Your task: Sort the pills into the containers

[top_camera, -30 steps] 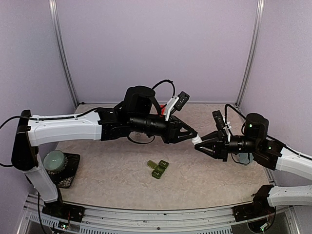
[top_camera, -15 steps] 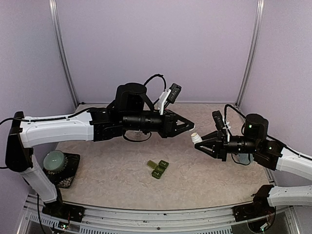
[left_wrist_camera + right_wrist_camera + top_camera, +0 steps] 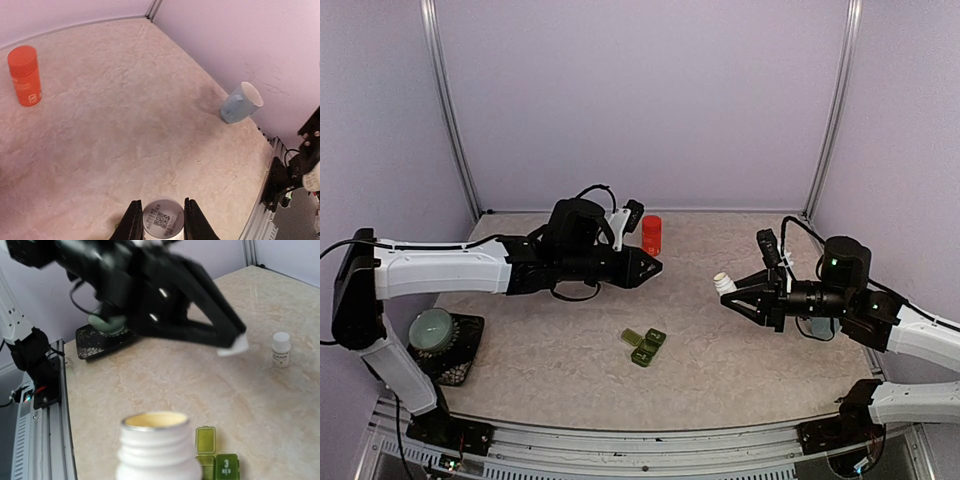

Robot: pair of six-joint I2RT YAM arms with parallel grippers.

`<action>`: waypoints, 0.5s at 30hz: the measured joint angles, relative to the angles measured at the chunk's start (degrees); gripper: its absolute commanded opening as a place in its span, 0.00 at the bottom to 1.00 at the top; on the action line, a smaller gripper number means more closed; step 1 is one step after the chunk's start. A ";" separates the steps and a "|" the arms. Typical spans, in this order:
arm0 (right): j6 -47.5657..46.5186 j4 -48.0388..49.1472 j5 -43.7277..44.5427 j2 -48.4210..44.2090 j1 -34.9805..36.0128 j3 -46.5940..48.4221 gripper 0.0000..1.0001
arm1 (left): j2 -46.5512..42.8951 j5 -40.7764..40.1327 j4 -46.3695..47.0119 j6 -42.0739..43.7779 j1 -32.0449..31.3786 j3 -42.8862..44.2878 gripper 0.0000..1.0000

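The containers (image 3: 644,346) lay low centre on the desk (image 3: 540,350), well apart from its edges and both hands. Near the centre, the left hand (image 3: 658,266) pinched a white cap (image 3: 162,220). To the right, the right hand (image 3: 730,294) gripped an uncapped white bottle (image 3: 722,282).

In the right wrist view the white bottle (image 3: 159,447) and the containers (image 3: 222,465) run off the lower edge, and the left arm (image 3: 150,295) is blurred. The white cap (image 3: 162,221) between the left fingers (image 3: 134,222) is cut off below. From above, the right arm (image 3: 850,300) hides most of the mug (image 3: 819,331).
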 measured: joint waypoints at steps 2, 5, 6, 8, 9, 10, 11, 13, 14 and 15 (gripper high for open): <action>-0.02 0.00 0.00 0.00 0.00 0.00 0.14 | 0.07 -1.53 -0.33 0.00 1.05 -2.01 0.23; -0.02 0.00 -0.04 0.00 0.00 0.00 0.14 | 1.20 -4.26 -0.39 0.02 2.36 -3.96 0.23; -0.04 0.00 -0.04 0.00 0.00 0.00 0.14 | 2.05 -5.03 -0.37 0.04 2.71 -4.20 0.23; -0.04 0.00 -0.07 0.00 0.00 0.00 0.14 | 4.17 -6.84 -0.35 0.11 3.21 -4.31 0.23; -0.04 0.00 -0.07 0.00 0.00 0.00 0.14 | 5.42 -7.89 -0.33 0.20 3.34 -4.31 0.23; -0.07 0.00 -0.07 0.00 0.00 0.00 0.14 | 6.49 -8.55 -0.33 0.26 3.43 -4.31 0.23; -0.07 0.00 -0.07 0.00 0.00 0.00 0.14 | 8.11 -9.49 -0.31 0.28 3.50 -4.31 0.23; -0.07 0.00 -0.07 0.02 0.00 0.00 0.14 | 10.60 -10.58 -0.33 0.31 3.54 -4.28 0.23; -0.07 0.00 -0.09 0.04 0.00 0.00 0.14 | 11.80 -10.97 -0.33 0.28 3.56 -4.28 0.23; -0.07 0.00 -0.11 0.09 0.00 0.00 0.14 | 13.00 -11.43 -0.33 0.28 3.56 -4.26 0.23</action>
